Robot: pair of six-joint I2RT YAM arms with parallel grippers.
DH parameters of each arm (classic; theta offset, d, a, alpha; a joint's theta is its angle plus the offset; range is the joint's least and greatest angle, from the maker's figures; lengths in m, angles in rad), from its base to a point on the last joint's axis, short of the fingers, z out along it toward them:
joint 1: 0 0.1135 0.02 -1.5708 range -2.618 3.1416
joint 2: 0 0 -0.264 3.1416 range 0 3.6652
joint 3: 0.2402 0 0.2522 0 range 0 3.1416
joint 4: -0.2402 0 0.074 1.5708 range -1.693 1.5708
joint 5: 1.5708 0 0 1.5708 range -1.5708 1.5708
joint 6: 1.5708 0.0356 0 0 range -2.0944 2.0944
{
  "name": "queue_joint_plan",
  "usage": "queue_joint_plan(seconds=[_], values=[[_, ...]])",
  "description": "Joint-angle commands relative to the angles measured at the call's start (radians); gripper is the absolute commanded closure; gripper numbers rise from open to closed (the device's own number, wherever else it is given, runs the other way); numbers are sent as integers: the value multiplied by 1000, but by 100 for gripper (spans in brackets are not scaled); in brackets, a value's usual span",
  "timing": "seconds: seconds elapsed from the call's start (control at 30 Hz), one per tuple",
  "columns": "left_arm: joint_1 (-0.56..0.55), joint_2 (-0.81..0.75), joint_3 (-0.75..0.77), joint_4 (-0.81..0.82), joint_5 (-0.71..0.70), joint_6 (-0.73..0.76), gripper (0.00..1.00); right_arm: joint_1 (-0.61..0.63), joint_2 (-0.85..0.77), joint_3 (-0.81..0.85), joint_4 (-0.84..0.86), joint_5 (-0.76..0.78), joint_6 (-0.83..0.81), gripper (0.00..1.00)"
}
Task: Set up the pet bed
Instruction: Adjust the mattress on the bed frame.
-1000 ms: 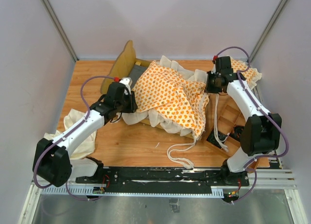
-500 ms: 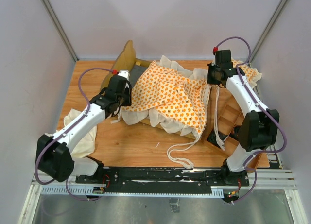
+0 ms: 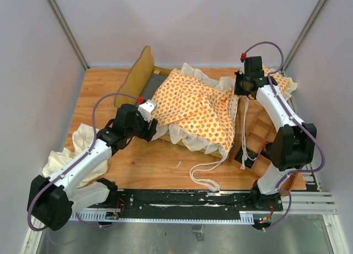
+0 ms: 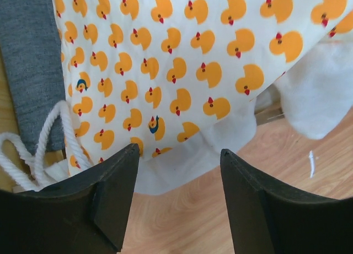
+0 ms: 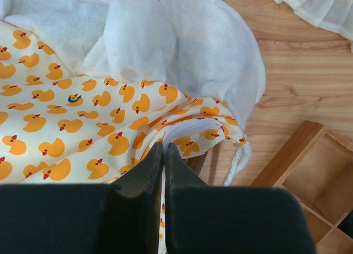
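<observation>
Right wrist view is showing the right gripper (image 5: 161, 149) clamping shut on a corner of the cushion (image 5: 66, 127), left gripper (image 4: 176, 155) hanging open and empty over its near edge, cushion lying crooked across the bed frame (image 3: 140, 72), probably needing both corners pulled evenly.

Lighting was bright, even and diffuse, falling from overhead; shadows beneath the cushion (image 3: 193, 108) lay soft and short on the wooden surface (image 3: 143, 160); the overhead view was sharp; close to the lenses the left pincer (image 4: 177, 155) and right pincer (image 5: 164, 149) were dark and blurred; the fabric behind them was crisp, its white ruffles nearly overexposed.
</observation>
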Motion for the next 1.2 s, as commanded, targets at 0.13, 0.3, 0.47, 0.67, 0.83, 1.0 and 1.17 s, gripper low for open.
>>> queue_joint_plan(seconds=[0.13, 0.3, 0.47, 0.67, 0.83, 1.0, 1.17], values=[[-10, 48, -11, 95, -49, 204, 33, 4, -5, 28, 23, -31, 6, 100], [-11, 89, 5, 76, -107, 226, 60, 4, -6, 20, 35, -28, 13, 100], [-11, 36, 4, 99, -221, 254, 99, 3, -5, 20, 35, 11, 2, 100], [-11, -11, -2, 179, -404, 400, 100, 0, 4, 36, 98, 121, -12, 100], [-11, 34, -18, 165, -379, 433, 100, -1, 65, 80, 97, 69, -14, 100], [-13, 54, 15, 89, -271, 373, 82, -1, 91, 88, 66, 31, -30, 90], [-18, -10, 108, 47, -161, 271, 41, 11, 29, 139, -109, 26, -13, 45]])
